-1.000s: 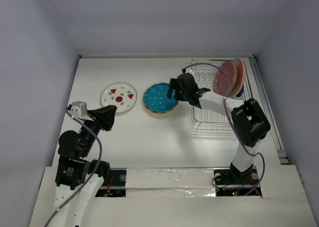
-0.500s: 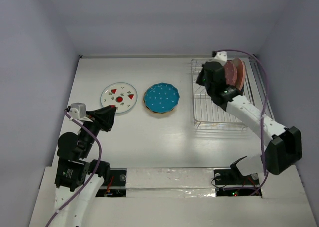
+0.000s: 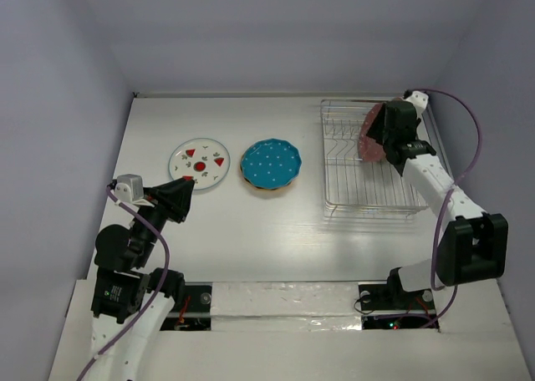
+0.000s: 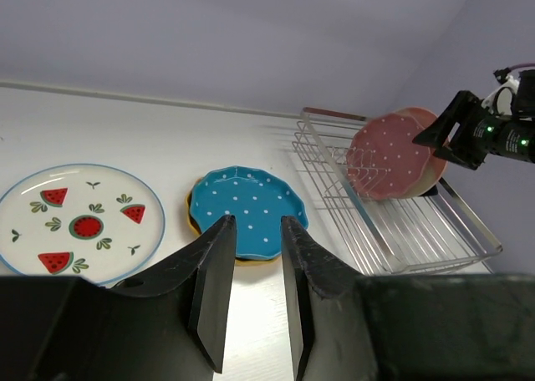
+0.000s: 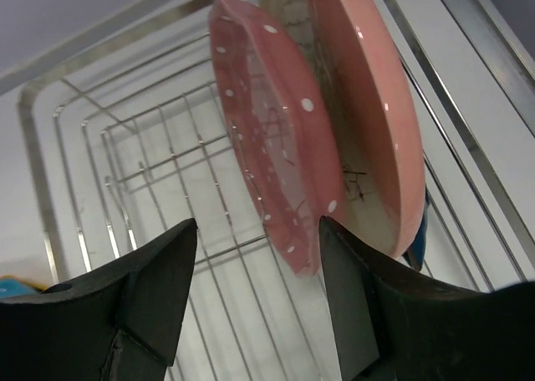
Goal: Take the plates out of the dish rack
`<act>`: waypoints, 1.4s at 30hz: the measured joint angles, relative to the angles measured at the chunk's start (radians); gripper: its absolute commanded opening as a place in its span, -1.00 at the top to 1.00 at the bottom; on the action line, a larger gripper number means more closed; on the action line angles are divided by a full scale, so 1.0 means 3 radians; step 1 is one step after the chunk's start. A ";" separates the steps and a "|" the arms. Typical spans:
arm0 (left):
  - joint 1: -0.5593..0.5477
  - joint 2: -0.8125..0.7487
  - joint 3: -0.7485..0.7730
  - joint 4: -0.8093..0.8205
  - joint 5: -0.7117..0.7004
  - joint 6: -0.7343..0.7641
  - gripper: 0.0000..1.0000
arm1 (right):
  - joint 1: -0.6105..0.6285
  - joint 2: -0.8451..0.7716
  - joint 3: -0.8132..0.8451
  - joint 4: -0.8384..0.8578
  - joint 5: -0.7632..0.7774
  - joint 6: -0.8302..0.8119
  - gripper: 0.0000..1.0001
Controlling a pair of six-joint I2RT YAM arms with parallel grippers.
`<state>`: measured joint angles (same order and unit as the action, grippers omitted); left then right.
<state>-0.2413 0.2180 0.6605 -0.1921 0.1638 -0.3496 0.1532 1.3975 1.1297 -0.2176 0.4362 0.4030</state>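
Note:
The dish rack (image 3: pixel 368 204) stands at the right of the table. The maroon-pink dotted plate (image 3: pixel 367 140) stands on edge in it, with the cream-and-pink plate (image 5: pixel 368 122) behind and a dark navy sliver (image 5: pixel 418 235) behind that. My right gripper (image 3: pixel 386 132) is open, its jaws either side of the maroon plate's (image 5: pixel 267 147) lower edge, not closed on it. The white plate with red marks (image 3: pixel 199 161) and the teal-blue dotted plate (image 3: pixel 270 164) lie flat on the table, the teal one on a yellow rim (image 4: pixel 194 225). My left gripper (image 4: pixel 257 222) is narrowly open and empty, near the white plate.
The rack's left bars (image 5: pixel 125 172) hold nothing. A white wall runs behind the table and a raised rail (image 3: pixel 443 172) runs along the right side of the rack.
My right arm has swung from beside the teal plate to the rack's far right, its open jaws now at the maroon plate. The left arm has not moved.

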 measured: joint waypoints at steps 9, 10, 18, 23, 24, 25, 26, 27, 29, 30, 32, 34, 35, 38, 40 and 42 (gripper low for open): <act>0.0000 0.0000 0.0000 0.0000 -0.0001 0.0000 0.48 | -0.0295 0.0214 -0.0005 0.0047 -0.0160 0.0028 -0.27; 0.0000 0.0000 0.0000 0.0000 -0.0001 0.0000 0.48 | -0.0308 0.0251 -0.0005 0.0076 -0.0174 0.0036 -0.27; 0.0000 0.0000 0.0000 0.0000 -0.0010 -0.0001 0.48 | -0.0324 0.0650 0.0033 0.0183 -0.0245 -0.0005 0.16; 0.0001 0.0001 0.0000 -0.0001 -0.0013 0.0000 0.48 | -0.0357 0.0642 0.0034 0.0139 -0.0247 -0.0178 0.82; 0.0001 0.0001 0.0000 -0.0001 -0.0013 -0.0001 0.48 | -0.0357 0.0637 0.0034 0.0145 -0.0247 -0.0164 0.84; 0.0000 0.0001 0.0000 -0.0001 -0.0013 -0.0001 0.48 | -0.0356 0.0637 0.0034 0.0142 -0.0245 -0.0169 0.88; 0.0000 0.0001 0.0000 0.0000 -0.0013 0.0000 0.48 | -0.0356 0.0633 0.0033 0.0141 -0.0248 -0.0183 0.93; 0.0000 0.0003 0.0000 0.0000 -0.0013 0.0000 0.48 | -0.0356 0.0626 0.0033 0.0137 -0.0249 -0.0187 0.94; 0.0000 0.0006 0.0000 0.0000 -0.0011 -0.0001 0.48 | -0.0356 0.0595 0.0033 0.0098 -0.0267 -0.0224 0.95; 0.0000 0.0008 0.0000 0.0000 -0.0011 -0.0001 0.48 | -0.0356 0.0562 0.0033 0.0062 -0.0272 -0.0247 1.00; 0.0000 0.0009 0.0000 0.0000 -0.0011 -0.0001 0.48 | -0.0351 0.0453 0.0034 -0.0056 -0.0271 -0.0303 1.00; 0.0000 0.0010 0.0000 0.0000 -0.0011 -0.0001 0.48 | -0.0331 0.0304 0.0038 -0.0191 -0.0261 -0.0347 1.00; 0.0000 0.0011 0.0000 0.0000 -0.0011 0.0000 0.48 | -0.0319 0.0226 0.0046 -0.0266 -0.0252 -0.0376 1.00; 0.0000 0.0027 0.0000 0.0000 -0.0011 -0.0001 0.48 | -0.0240 -0.0027 0.0111 -0.0459 -0.0224 -0.0426 1.00; 0.0000 0.0041 0.0000 0.0000 -0.0010 -0.0001 0.48 | -0.0195 -0.0164 0.0182 -0.0547 -0.0205 -0.0463 1.00; 0.0000 0.0050 0.0000 0.0000 -0.0010 -0.0001 0.48 | -0.0149 -0.0273 0.0244 -0.0585 -0.0215 -0.0459 1.00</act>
<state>-0.2413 0.2329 0.6605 -0.1921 0.1608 -0.3500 0.1085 1.3155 1.2030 -0.3931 0.3717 0.2653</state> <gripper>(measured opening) 0.259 0.330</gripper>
